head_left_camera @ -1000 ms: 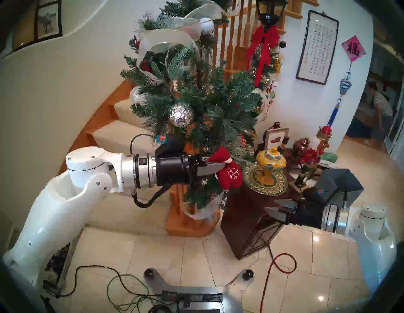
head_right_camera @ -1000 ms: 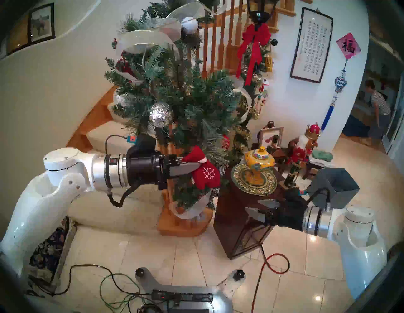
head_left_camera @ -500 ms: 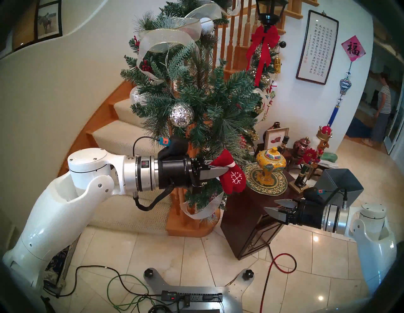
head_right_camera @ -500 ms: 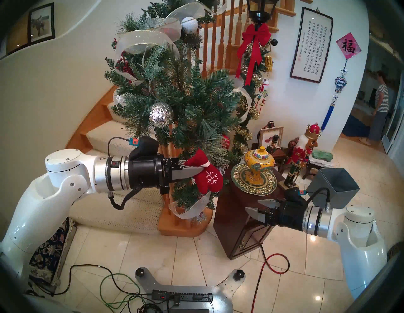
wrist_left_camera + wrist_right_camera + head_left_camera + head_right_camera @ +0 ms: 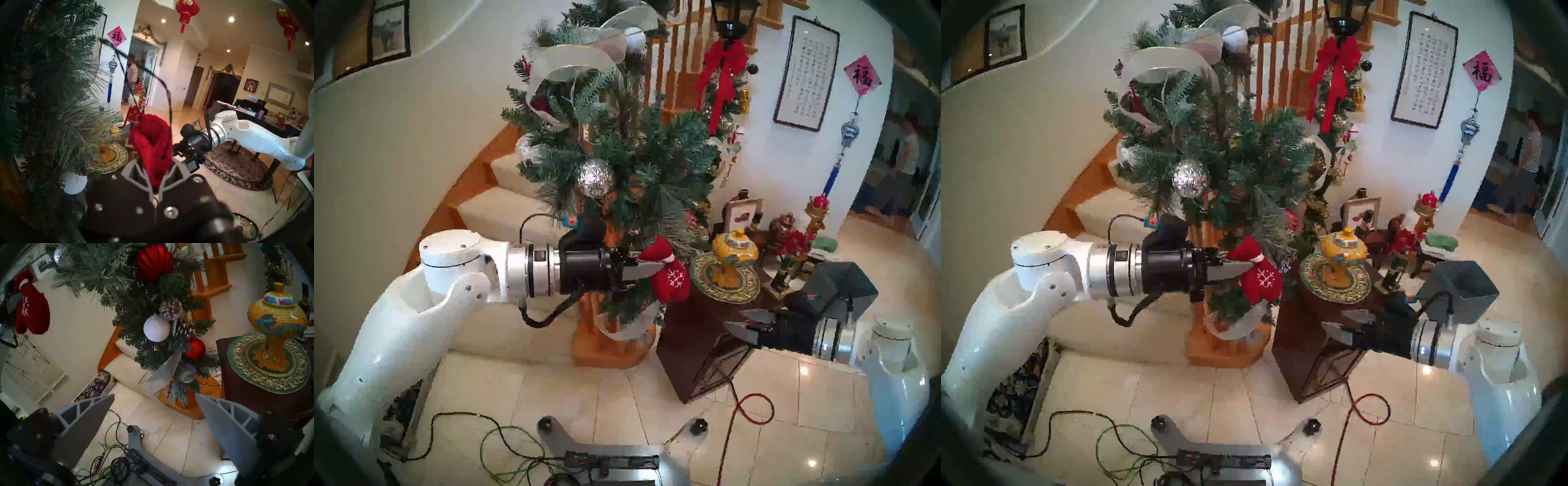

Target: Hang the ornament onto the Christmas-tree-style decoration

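Carried red mitten (image 5: pixel 671 279) clamped in left end effector (image 5: pixel 648 268) beside garland (image 5: pixel 639 176); right end effector (image 5: pixel 742 322) gaped empty. Needed loop (image 5: pixel 167 95) hooked over a branch.

mitten (image 5: pixel 670 278) slightly lower, person (image 5: pixel 909 152) now upright

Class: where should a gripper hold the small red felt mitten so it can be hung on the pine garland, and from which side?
Pinch the red felt mitten at its white cuff, approaching level from the side as the left gripper does; its thin dark hanging loop then stands free above.
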You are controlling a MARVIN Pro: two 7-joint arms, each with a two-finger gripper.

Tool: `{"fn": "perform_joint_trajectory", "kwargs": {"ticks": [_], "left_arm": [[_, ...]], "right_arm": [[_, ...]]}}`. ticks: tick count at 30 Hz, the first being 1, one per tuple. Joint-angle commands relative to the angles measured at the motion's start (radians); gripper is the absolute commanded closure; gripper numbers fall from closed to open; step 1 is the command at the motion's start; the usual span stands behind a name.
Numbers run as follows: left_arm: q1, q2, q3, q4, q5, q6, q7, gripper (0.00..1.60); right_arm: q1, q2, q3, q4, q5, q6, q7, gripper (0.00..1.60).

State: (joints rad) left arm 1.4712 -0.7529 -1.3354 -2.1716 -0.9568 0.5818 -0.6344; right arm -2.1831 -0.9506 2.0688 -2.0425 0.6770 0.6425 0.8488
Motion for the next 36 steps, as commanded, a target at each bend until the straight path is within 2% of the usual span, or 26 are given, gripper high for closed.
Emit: {"fn": "perform_joint_trajectory", "kwargs": {"ticks": [1, 16, 26, 31, 36], "left_arm": [[-0.011, -0.004, -0.004, -0.005, 0.0, -0.008, -0.006, 1.6], [-0.01, -0.007, -0.006, -0.005, 0.002, -0.006, -0.009, 1.6], [-0.009, -0.009, -0.007, -0.005, 0.004, -0.005, -0.01, 1.6], [-0.009, -0.01, -0.007, -0.005, 0.005, -0.004, -0.011, 1.6], [-0.009, -0.01, -0.008, -0.004, 0.006, -0.004, -0.011, 1.6]], "right_arm": [[0.01, 0.005, -0.001, -0.006, 0.005, 0.007, 0.0, 0.0], [0.096, 0.076, -0.094, -0.026, 0.031, 0.09, 0.024, 0.0], [0.207, 0.128, -0.2, -0.01, 0.033, 0.113, 0.042, 0.0], [0.266, 0.145, -0.253, 0.01, 0.061, 0.12, 0.046, 0.0], [0.309, 0.167, -0.282, 0.019, 0.07, 0.128, 0.043, 0.0]]}}
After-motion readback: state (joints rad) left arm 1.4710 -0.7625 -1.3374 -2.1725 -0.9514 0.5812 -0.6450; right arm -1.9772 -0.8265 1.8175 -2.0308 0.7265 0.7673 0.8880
